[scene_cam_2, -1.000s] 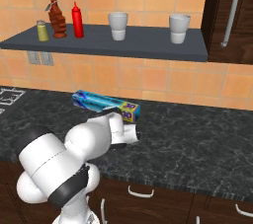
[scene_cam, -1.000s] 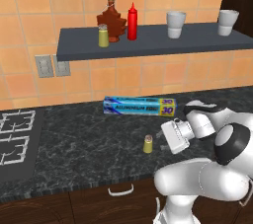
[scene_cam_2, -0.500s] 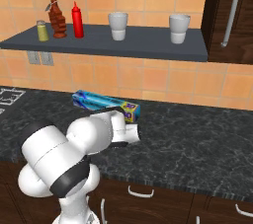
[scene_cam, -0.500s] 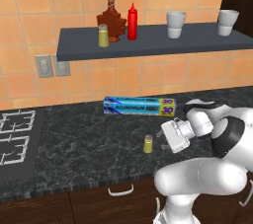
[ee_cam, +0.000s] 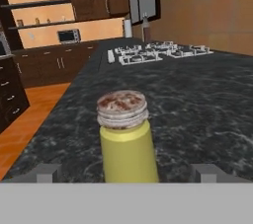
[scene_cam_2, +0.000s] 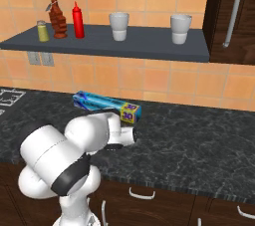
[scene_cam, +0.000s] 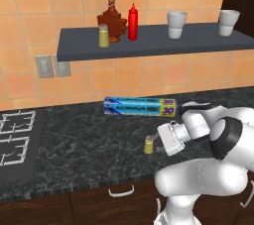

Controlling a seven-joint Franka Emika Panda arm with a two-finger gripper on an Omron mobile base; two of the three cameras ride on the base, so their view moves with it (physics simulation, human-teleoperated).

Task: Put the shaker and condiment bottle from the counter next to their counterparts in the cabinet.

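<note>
On the black marbled counter (scene_cam: 74,144) a small olive-yellow shaker (scene_cam: 148,144) with a silvery cap stands upright. My gripper (scene_cam: 157,140) lies level just to its right, open. In the hand view the shaker (ee_cam: 127,141) stands close between the two fingertips (ee_cam: 45,172), with a gap on each side. On the dark cabinet shelf (scene_cam: 198,43) the red condiment bottle (scene_cam: 132,22) stands beside the counterparts, a maple-leaf bottle (scene_cam: 111,21) and a second shaker (scene_cam: 103,35). From the right base view the red bottle (scene_cam_2: 77,20) is at the shelf's left end.
A blue foil box (scene_cam: 140,106) lies on the counter behind the shaker and the hand. Two white cups (scene_cam: 176,24) (scene_cam: 228,22) stand on the shelf's right half. A stove (scene_cam: 15,140) takes up the counter's left end. A tall dark cabinet (scene_cam_2: 231,16) bounds the right.
The hand has crept a little to the left, closer to the counter shaker. The jaws have stayed open, and the things on the shelf have not moved.
</note>
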